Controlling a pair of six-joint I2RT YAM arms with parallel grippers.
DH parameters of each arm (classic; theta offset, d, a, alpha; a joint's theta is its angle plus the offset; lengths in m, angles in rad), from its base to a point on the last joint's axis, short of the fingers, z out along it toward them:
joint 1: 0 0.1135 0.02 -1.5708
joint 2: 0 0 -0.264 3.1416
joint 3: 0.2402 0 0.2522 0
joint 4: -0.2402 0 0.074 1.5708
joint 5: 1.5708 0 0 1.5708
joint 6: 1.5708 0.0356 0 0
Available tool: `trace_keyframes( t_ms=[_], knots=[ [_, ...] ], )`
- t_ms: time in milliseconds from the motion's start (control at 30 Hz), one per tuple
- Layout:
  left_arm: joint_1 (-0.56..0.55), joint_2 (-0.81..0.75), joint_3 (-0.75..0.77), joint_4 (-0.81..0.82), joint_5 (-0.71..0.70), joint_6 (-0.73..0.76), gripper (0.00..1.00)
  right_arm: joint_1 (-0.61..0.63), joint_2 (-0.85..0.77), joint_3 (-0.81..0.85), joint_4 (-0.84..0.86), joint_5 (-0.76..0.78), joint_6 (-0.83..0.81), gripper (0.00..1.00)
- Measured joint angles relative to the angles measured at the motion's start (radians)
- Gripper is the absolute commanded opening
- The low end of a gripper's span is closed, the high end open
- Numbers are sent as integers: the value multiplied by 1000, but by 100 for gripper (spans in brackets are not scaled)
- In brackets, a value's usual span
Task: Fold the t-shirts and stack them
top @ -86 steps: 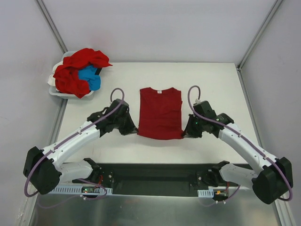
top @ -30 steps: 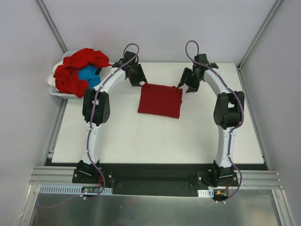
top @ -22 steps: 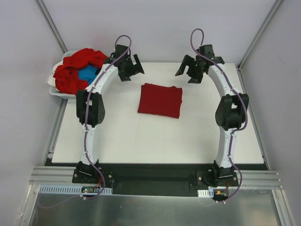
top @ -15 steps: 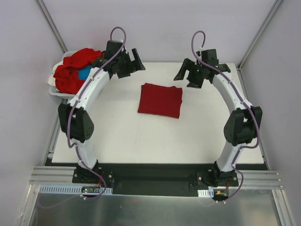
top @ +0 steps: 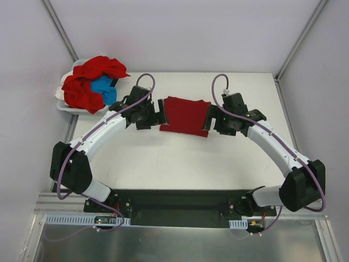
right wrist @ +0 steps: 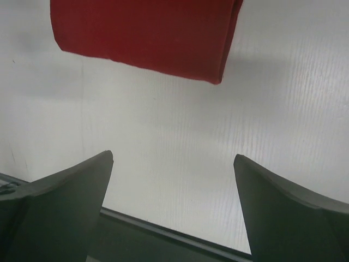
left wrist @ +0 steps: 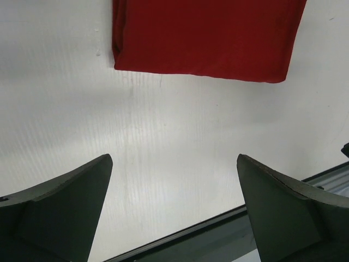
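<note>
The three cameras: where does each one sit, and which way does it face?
Top external: above and behind, looking down on the table; both arms show, flanking the folded red t-shirt; heap of t-shirts far left.
Left wrist: on the left arm, facing the table; left fingers, open, frame the bottom.
Right wrist: likewise on the right arm; right fingers, open, at the bottom.
Shared: both wrist views catch the folded red t-shirt.

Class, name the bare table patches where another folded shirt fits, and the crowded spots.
Free: table between folded red shirt and arm bases; also the far-right corner. Crowded: beside the shirt, at the left end effector and right end effector.
</note>
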Motion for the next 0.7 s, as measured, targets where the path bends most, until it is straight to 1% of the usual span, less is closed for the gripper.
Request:
trace_keyframes(
  t_ms=[133,200,267,367,400,467,533,700],
  knots=[
    [19,-14,0,21,2,-11,99,-1,8,54,-18,36,2,96],
    [56,-27,-4,37,14,-32,99,-1,50,137,-50,48,17,96],
    [100,-42,-15,50,13,-48,99,2,122,240,-53,54,40,96],
    [157,-78,-59,63,-31,-56,99,29,289,441,-35,101,62,96],
    [164,-93,-80,64,-45,-58,99,42,340,495,-34,111,68,96],
    [166,-110,-105,64,-58,-64,99,61,408,552,-29,130,79,96],
    [166,-127,-134,64,-62,-72,99,77,441,558,-42,142,87,96],
    [167,-141,-157,66,-68,-77,99,78,432,491,-61,163,95,96]
  ],
)
